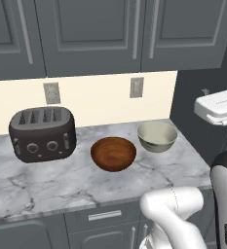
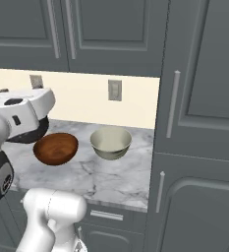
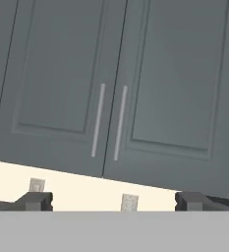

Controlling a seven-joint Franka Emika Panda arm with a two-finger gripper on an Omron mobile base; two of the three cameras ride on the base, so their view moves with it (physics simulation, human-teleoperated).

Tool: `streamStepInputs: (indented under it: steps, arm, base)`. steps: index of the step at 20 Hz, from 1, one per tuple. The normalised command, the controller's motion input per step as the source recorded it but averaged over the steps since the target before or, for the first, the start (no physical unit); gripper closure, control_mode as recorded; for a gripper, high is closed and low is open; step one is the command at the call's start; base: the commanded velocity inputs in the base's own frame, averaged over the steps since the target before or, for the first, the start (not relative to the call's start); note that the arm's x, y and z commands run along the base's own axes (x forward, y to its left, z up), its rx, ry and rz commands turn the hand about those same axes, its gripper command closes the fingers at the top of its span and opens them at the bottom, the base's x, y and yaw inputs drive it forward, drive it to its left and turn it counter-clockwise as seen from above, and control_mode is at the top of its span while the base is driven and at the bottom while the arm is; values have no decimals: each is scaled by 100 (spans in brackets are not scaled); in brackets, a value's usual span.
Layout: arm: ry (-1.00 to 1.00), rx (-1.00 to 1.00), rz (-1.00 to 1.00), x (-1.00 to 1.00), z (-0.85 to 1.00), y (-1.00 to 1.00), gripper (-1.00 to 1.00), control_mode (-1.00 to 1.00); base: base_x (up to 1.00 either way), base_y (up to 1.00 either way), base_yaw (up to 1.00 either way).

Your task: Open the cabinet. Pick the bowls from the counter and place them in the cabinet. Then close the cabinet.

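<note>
**Jaws wide apart, cabinet shut, bowls on the desk**

Jaws of the gripper [image 3: 113,202] stand wide apart with nothing between them. In the hand view the two dark tips sit far from each other at the bottom, and they look up at the cabinet [image 3: 111,98]. Its two doors are shut. Two long slim handles [image 3: 109,125] hang side by side where the doors meet.

In the left base view the cabinet [image 1: 95,34] hangs on the wall above the desk [image 1: 61,185], and its doors are closed there too. Both bowls sit on the desk, close beside each other but not touching. The brown wooden bowl [image 1: 113,153] is nearer the front edge. The pale bowl [image 1: 157,136] is a bit further back, to its right, near the end of the desk. Both stand upright and look empty.

A dark toaster [image 1: 42,133] with four slots on top and round knobs on its front stands to the left of the brown bowl. Two wall plugs [image 1: 137,87] sit on the cream wall behind. Under the desk there is a small drawer [image 1: 104,215] with a flat handle.

In the right base view a tall dark cupboard [image 2: 199,123] stands right beside the end of the desk.

No words or labels can be read on any of these things.
</note>
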Motion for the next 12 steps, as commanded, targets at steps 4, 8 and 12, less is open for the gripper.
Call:
streamStepInputs:
  steps: [4, 8, 12]
  arm:
    - [-7, 1, -1, -9, 2, 0, -100, -100]
    - [-20, 0, 0, -4, 21, 0, -100, -100]
    - [-25, 0, 0, 16, 48, 0, -100, -100]
  base:
    - [0, 0, 0]
    - [0, 0, 0]
    - [0, 0, 0]
